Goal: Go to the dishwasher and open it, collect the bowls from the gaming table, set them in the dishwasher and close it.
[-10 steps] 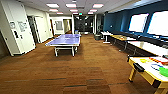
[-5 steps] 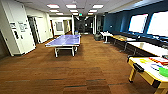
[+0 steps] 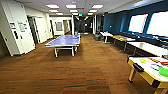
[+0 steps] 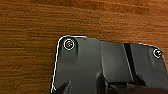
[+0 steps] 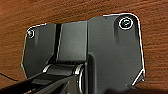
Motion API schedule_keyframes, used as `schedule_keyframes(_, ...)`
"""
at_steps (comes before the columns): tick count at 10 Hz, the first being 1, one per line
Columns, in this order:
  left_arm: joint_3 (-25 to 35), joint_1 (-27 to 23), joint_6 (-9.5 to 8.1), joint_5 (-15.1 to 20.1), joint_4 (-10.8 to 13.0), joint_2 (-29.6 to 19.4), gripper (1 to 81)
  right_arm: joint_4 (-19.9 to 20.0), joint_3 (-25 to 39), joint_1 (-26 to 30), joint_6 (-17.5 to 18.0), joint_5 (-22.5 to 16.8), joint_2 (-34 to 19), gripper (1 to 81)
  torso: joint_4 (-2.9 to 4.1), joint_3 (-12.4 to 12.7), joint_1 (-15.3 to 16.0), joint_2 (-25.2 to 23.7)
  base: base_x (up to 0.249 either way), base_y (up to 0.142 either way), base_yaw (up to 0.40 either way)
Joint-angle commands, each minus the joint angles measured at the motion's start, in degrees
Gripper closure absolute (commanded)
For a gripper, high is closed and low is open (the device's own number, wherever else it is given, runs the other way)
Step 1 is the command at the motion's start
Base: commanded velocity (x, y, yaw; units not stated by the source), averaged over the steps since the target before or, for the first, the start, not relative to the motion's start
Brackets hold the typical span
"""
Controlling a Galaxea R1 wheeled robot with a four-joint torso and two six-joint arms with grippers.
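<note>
gaming table [image 3: 147, 71]: white top, yellow trim, at right edge | green bowl [image 3: 164, 72] on it | as near as before | grippers' state: cannot tell

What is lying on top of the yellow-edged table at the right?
On the gaming table: a green bowl at the frame edge, a thin blue ring, a yellow item. The frame cuts off the rest.

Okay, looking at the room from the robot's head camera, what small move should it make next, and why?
Probably turn slightly right and roll toward the gaming table. Its white top with yellow trim sits at the picture's right edge, with the green bowl on it partly cut off, and open brown carpet lies between.
</note>
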Motion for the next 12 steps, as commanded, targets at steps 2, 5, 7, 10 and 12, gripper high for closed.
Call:
schedule_keyframes(2, -0.02, -2.95, 0.2, 2.54, 0.73, -0.6, 1.0, 0.01, 0.06, 3.1, -0.1, -3.14, 0.05, 1.0, 0.0, 0.0, 0.01, 0.0, 0.0, 0.0, -0.326)
schedule_keyframes(5, -0.02, -2.95, 0.2, 2.54, 0.82, -0.51, 1.0, 0.01, 0.06, 3.1, -0.1, -3.05, 0.05, 1.0, 0.0, 0.0, 0.01, 0.0, 0.0, 0.0, -0.339)
schedule_keyframes(7, -0.1, -2.95, 0.2, 2.54, 0.82, -0.6, 1.0, 0.01, 0.06, 3.1, -0.1, -3.05, 0.14, 1.0, 0.0, 0.0, 0.01, 0.0, 0.0, 0.0, -0.34)
schedule_keyframes(10, -0.1, -2.95, 0.2, 2.54, 0.82, -0.42, 1.0, 0.01, 0.06, 3.1, -0.1, -3.05, 0.14, 1.0, 0.0, 0.0, 0.01, 0.0, 0.0, 0.0, -0.341)
schedule_keyframes(12, -0.1, -3.04, 0.2, 2.54, 0.82, -0.42, 1.0, 0.01, 0.06, 3.02, -0.1, -3.05, 0.22, 1.0, 0.0, 0.0, 0.01, 0.0, 0.0, 0.0, -0.342)
